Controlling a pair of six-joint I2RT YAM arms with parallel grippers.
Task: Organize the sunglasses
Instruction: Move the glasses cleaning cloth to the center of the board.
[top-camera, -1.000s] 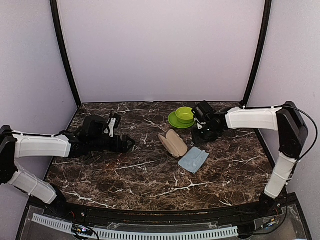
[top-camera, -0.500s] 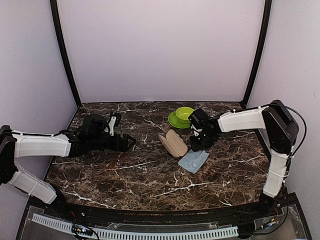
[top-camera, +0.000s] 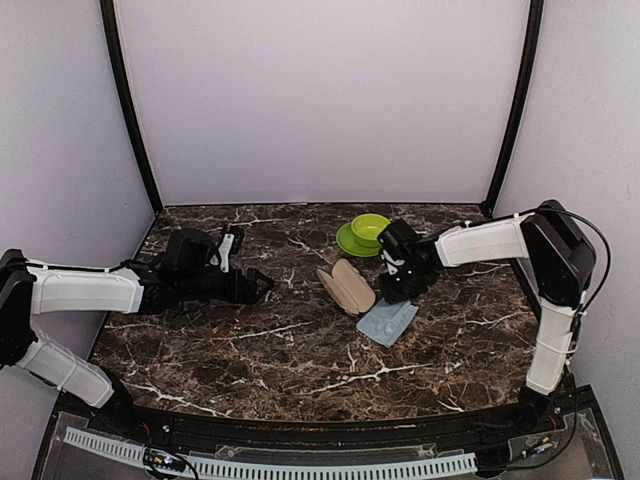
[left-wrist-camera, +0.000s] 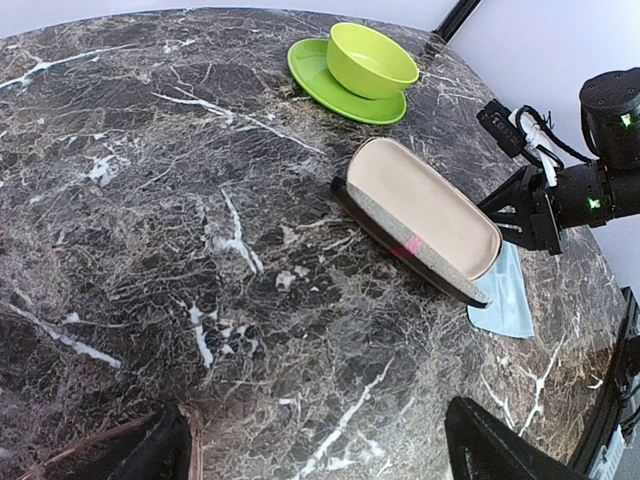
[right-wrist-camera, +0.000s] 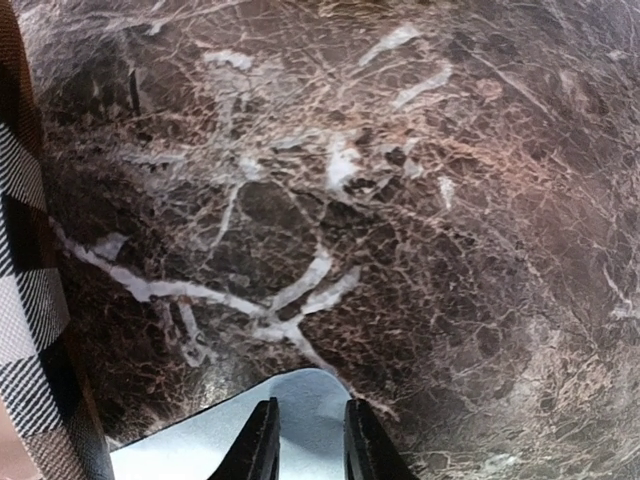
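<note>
Moved off the bowl (top-camera: 370, 230), the right tool (right-wrist-camera: 305, 437) is being closed on the blue cloth (top-camera: 388, 322) beside the open case (top-camera: 346, 285) at mid-frame, grip unconfirmed; the left tool (top-camera: 262, 286) is being held wide apart.

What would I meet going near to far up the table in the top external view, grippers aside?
blue cloth → tan sunglasses case → green bowl on its green saucer

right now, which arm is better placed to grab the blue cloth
Right. Its claw hangs directly over the cloth's edge; the left claw sits farther away, beyond the case.
</note>
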